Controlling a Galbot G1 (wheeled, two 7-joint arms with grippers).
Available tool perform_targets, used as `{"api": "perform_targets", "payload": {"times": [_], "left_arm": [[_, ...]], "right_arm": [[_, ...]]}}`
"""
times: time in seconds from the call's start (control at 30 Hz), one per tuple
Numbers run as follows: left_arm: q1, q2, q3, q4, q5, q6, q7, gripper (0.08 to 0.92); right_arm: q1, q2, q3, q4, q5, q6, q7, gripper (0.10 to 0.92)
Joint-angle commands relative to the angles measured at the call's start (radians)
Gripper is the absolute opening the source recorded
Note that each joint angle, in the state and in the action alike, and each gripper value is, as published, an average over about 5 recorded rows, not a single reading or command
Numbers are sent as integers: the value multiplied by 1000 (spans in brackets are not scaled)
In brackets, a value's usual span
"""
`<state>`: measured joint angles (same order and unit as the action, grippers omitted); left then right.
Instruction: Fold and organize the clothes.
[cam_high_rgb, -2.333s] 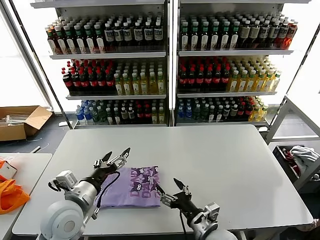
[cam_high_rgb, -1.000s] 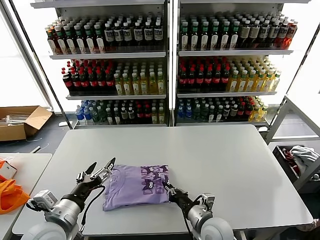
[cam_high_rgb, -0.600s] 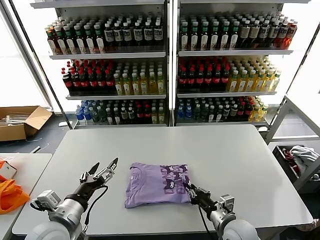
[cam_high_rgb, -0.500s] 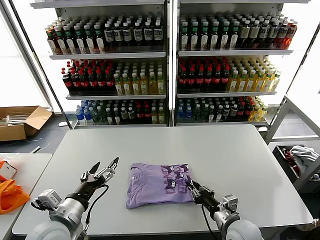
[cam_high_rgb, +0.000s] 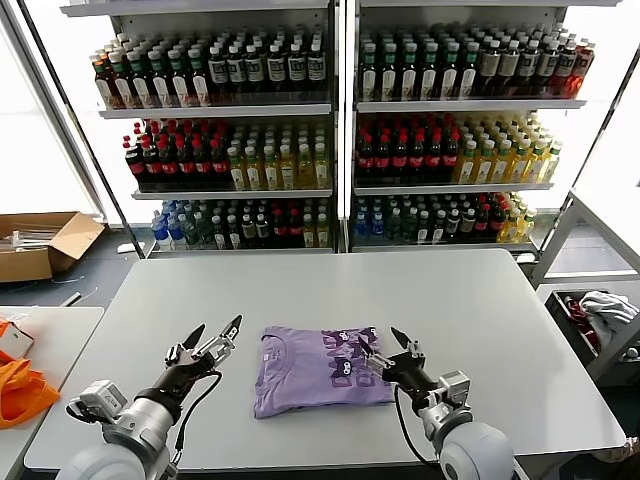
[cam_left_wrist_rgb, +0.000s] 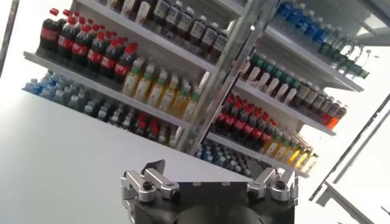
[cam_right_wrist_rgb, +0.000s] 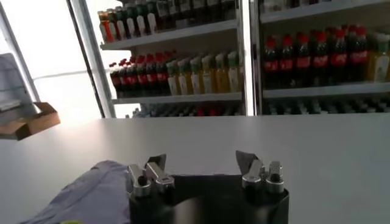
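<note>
A folded lilac T-shirt (cam_high_rgb: 315, 368) with a dark purple print on its right half lies flat on the white table (cam_high_rgb: 450, 300), near the front edge. Its edge also shows in the right wrist view (cam_right_wrist_rgb: 91, 192). My right gripper (cam_high_rgb: 382, 348) is open and empty, raised just over the shirt's right edge. My left gripper (cam_high_rgb: 214, 333) is open and empty, a little left of the shirt and above the table. In the left wrist view the left gripper (cam_left_wrist_rgb: 210, 173) has its jaws wide apart with nothing between them. The right gripper (cam_right_wrist_rgb: 201, 163) likewise holds nothing.
Drink shelves (cam_high_rgb: 340, 130) stand behind the table. A cardboard box (cam_high_rgb: 40, 245) lies on the floor at the left. Orange fabric (cam_high_rgb: 20, 392) lies on a side table at the left. A bin with cloth (cam_high_rgb: 600, 315) stands at the right.
The right gripper dragged the folded shirt to the right, then let it go and lifted, open. The left gripper stayed open and pulled back to the left of the shirt.
</note>
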<state>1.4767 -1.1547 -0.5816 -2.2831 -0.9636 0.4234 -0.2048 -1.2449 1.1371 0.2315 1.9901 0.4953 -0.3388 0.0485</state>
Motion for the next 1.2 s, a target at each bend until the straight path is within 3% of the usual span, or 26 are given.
{"api": "perform_targets", "payload": {"times": [0.03,0.4,0.53,0.67,0.83,1.2], "left_arm": [[19,-8,-8,1,3,-1,7,823],[3,-30,12,20,19,-3,15,823],[4,-26,8,24,18,-5,19,823],[5,-20,2,22,16,-5,21,823],[14,-18,-11,21,17,-6,35,823],[57,-28,-93,31,79,-36,126,823]], "right_arm": [[88,108,-150,-106,-61,-5,22,786],[56,113,-148,-182,-46,-65,118,823],[44,102,-137,-90,-61,-24,144,823],[50,77,-83,104,-92,53,140,823],[22,11,91,232,-83,121,68,823],[-326,22,606,207,-28,240,-130,823]]}}
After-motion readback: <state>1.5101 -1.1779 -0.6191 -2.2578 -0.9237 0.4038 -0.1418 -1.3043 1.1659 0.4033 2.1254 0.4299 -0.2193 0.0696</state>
